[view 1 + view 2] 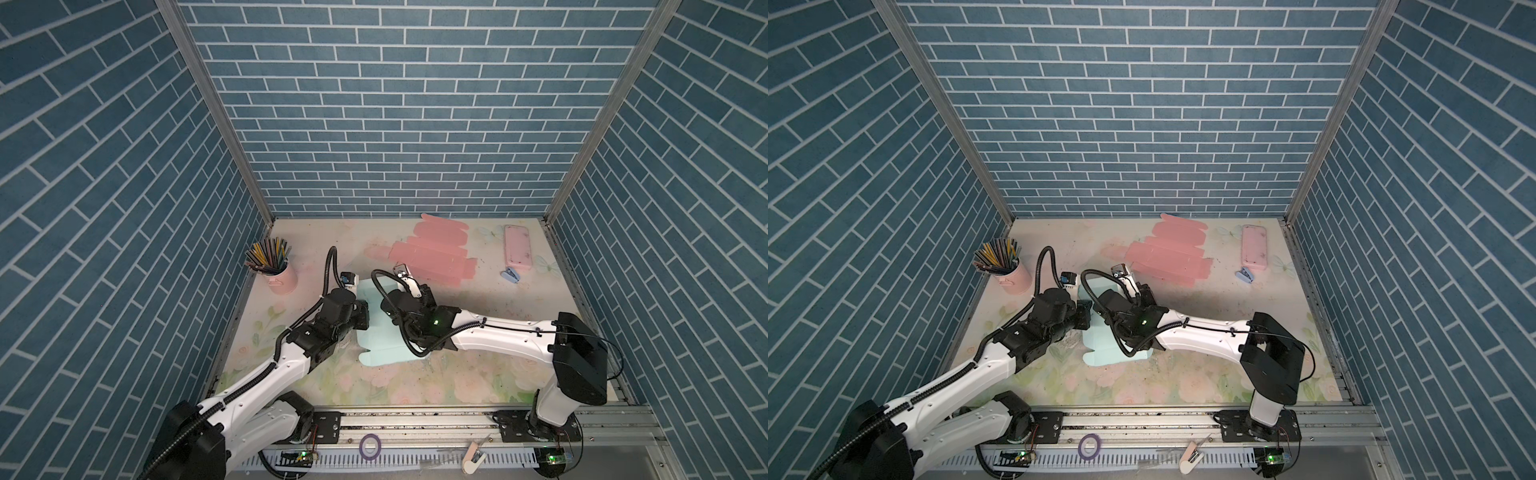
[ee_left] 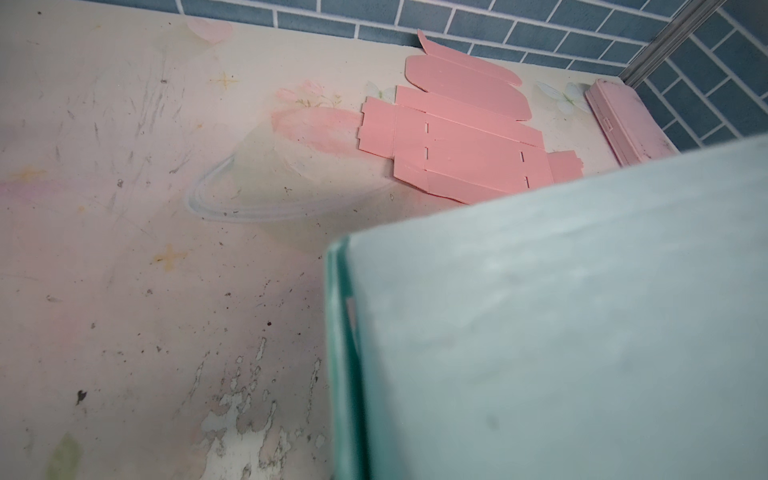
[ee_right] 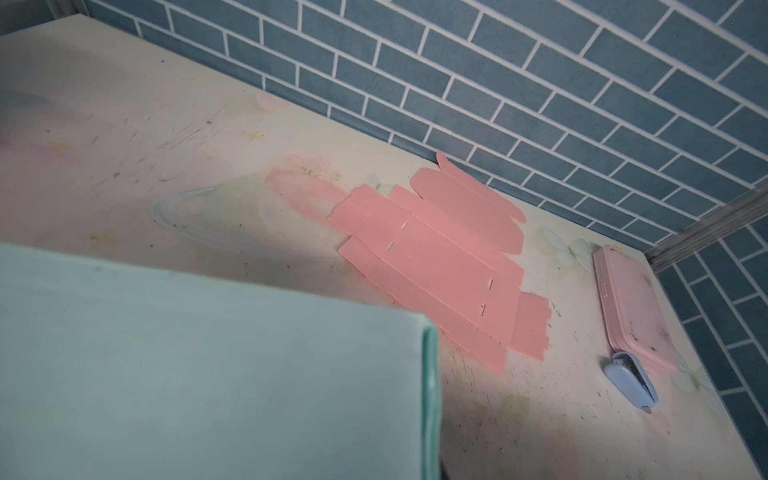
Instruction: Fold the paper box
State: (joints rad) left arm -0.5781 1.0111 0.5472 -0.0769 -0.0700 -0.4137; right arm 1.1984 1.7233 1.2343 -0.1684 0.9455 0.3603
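The paper box (image 1: pixel 382 351) (image 1: pixel 1100 351) is a light teal card blank lying mid-table between the two arms. A raised teal panel (image 2: pixel 540 332) with a doubled edge fills much of the left wrist view. The same kind of panel (image 3: pixel 208 374) fills much of the right wrist view. My left gripper (image 1: pixel 362 312) (image 1: pixel 1086 316) meets the box's left side. My right gripper (image 1: pixel 388 311) (image 1: pixel 1102 309) reaches over the box from the right. Both sets of fingers are hidden by the wrists and the card; each gripper appears shut on a folded-up wall.
A flat pink box blank (image 1: pixel 432 257) (image 2: pixel 465 137) lies at the back. A pink case (image 1: pixel 518 247) and a blue stapler (image 1: pixel 634 275) sit at the back right. A pink cup of pencils (image 1: pixel 276 270) stands at the left wall. A purple tape ring (image 1: pixel 370 446) rests on the front rail.
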